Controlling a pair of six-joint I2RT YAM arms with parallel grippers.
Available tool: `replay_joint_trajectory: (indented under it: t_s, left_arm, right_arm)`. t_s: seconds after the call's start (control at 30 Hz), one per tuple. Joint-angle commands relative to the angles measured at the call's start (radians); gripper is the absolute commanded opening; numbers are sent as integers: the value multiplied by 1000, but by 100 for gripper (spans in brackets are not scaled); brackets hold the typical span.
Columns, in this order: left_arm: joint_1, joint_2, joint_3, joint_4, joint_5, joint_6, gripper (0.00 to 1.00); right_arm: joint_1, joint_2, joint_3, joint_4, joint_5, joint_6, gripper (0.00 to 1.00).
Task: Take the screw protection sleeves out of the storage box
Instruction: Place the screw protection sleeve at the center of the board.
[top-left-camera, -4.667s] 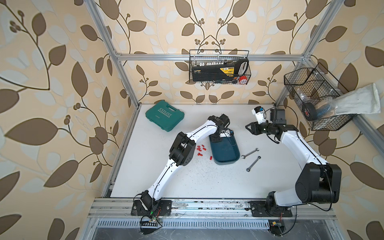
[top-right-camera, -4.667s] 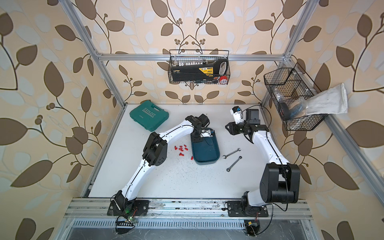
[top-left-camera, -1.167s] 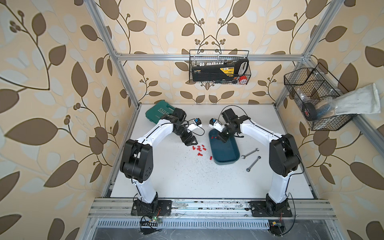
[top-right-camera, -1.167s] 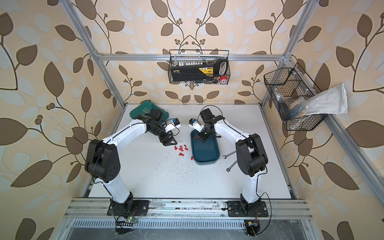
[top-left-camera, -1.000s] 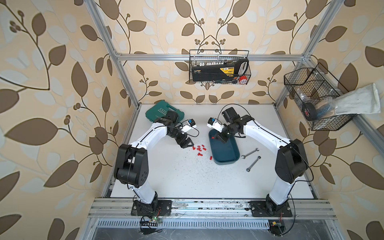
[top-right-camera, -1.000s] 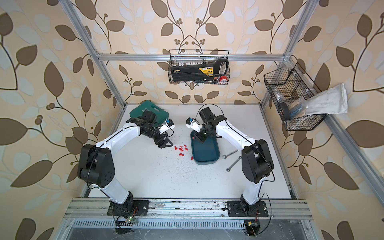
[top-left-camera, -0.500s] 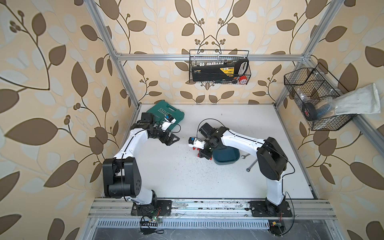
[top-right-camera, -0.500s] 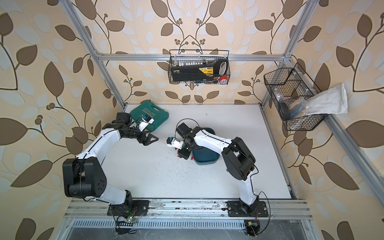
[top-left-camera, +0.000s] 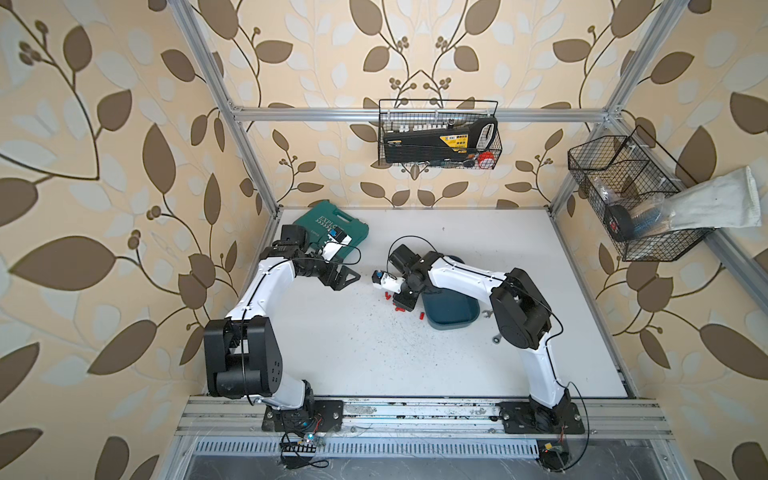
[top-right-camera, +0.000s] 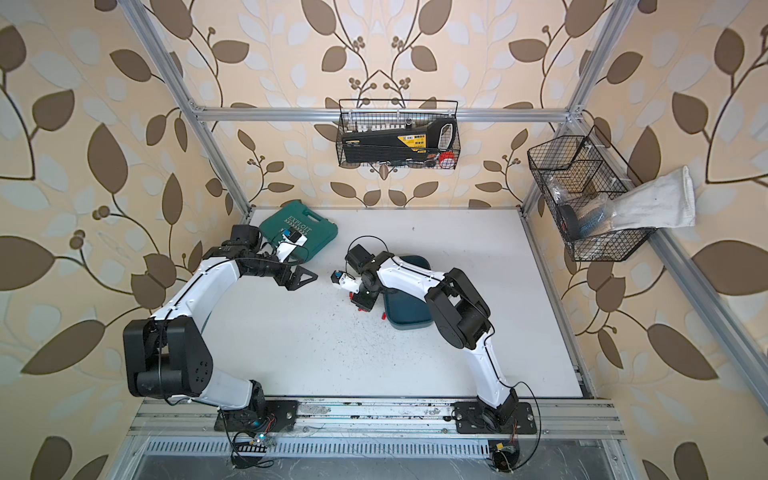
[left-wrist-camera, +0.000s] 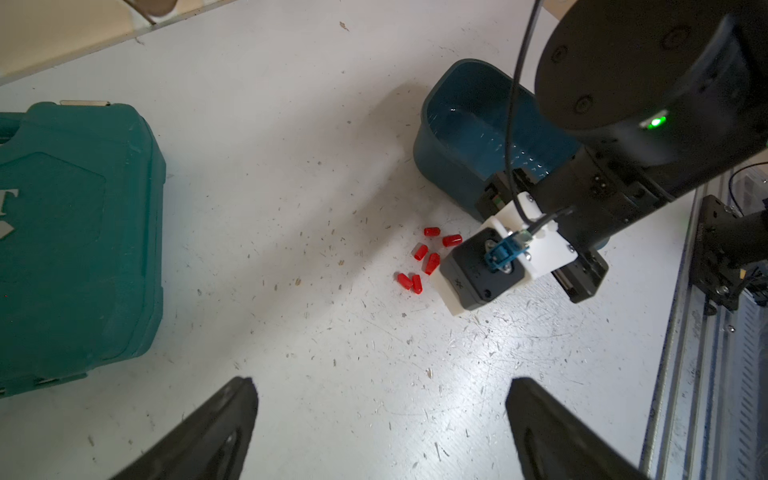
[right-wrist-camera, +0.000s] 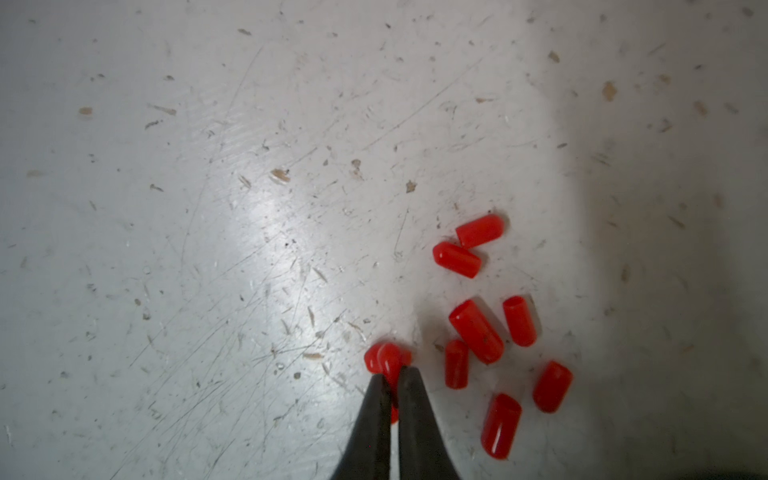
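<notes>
Top views first: my left gripper (top-left-camera: 348, 278) hangs spread wide, nothing in it, near the green EXPLOIT tool case (top-right-camera: 316, 226); right gripper (top-right-camera: 364, 305) is down at the white table (top-right-camera: 291, 353), just beside the teal storage box (top-right-camera: 409, 316); left wrist: red screw protection sleeves (left-wrist-camera: 424, 259) lie loose on the table, outside the box; right wrist: it's pinched nearly closed on one sleeve (right-wrist-camera: 386, 359); the rest lie close by.
</notes>
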Motion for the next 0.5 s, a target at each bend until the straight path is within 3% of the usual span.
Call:
replay_joint_trajectory:
  t_s: [0.0,0.13,0.3,0.47]
  left_arm:
    - [2,-7,36,-24,50,-3,99]
    - [2,-4,43,-35,59,-3,99]
    - [2,-4,49,-45,70,-2,99]
    - [0,10,43,-40,143,-13,99]
  right_arm:
    - [-4,41,52,-20,21,2,14]
    - [-5,41,62,-34,19,-7,24]
    - [-17,9,67,-53,20,-13,29]
    - [-58,-108,28,-69,-81,-43,34]
